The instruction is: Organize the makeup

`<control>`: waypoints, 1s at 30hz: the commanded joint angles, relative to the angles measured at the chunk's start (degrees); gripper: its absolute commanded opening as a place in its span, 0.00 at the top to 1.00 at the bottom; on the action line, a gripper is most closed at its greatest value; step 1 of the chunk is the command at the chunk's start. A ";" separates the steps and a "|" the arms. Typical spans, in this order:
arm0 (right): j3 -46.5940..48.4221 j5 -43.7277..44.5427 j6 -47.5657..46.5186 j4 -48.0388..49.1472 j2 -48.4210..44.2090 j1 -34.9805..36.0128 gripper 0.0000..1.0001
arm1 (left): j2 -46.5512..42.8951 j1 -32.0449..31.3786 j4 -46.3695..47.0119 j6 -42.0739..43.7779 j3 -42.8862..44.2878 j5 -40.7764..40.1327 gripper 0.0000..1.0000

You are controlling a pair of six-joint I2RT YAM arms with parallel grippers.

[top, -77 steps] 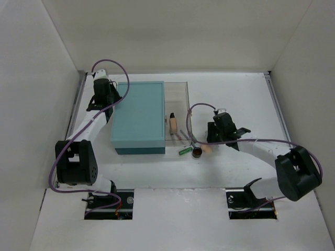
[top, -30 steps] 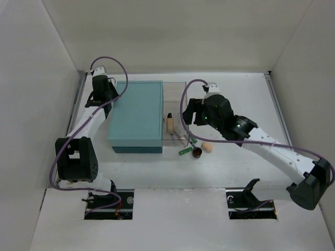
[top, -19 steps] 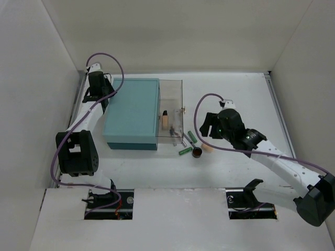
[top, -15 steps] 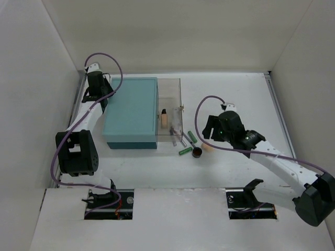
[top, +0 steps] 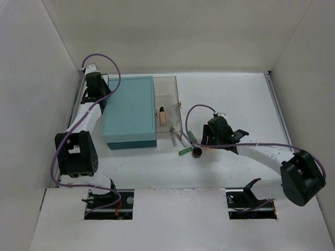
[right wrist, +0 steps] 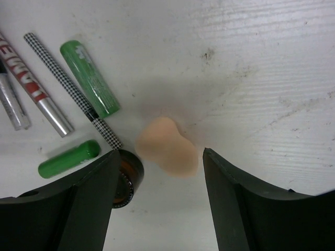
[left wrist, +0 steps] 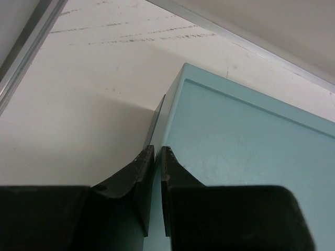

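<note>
Scuffed white table (top: 235,99), white walls (top: 172,36). Two green tubes (right wrist: 90,78), three pencils (right wrist: 73,91) (one's red lettering cropped, unreadable) and one round brown piece (right wrist: 125,178) lie around nine o'clock of the peach sponge (right wrist: 167,146), which sits between the spread fingers of the right gripper (right wrist: 159,152). The left gripper (left wrist: 155,159) pinches the edge of the teal box (left wrist: 235,157).

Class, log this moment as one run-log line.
left gripper: shut on teal box edge | right gripper: open around peach sponge | sponge: not yet gripped

Two green tubes (right wrist: 90,78) (right wrist: 69,158), three thin pencils (right wrist: 73,83) (right wrist: 36,89) (right wrist: 11,102), one peach sponge (right wrist: 168,146), one round brown piece (right wrist: 127,178), one beige bottle (top: 162,116), one teal box (top: 130,112), one clear bin (top: 168,91).
</note>
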 commanded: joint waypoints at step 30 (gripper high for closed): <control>-0.70 -0.59 -1.65 6.78 -3.07 1.53 0.95 | -3.36 2.45 -15.72 3.29 -0.51 -3.67 0.63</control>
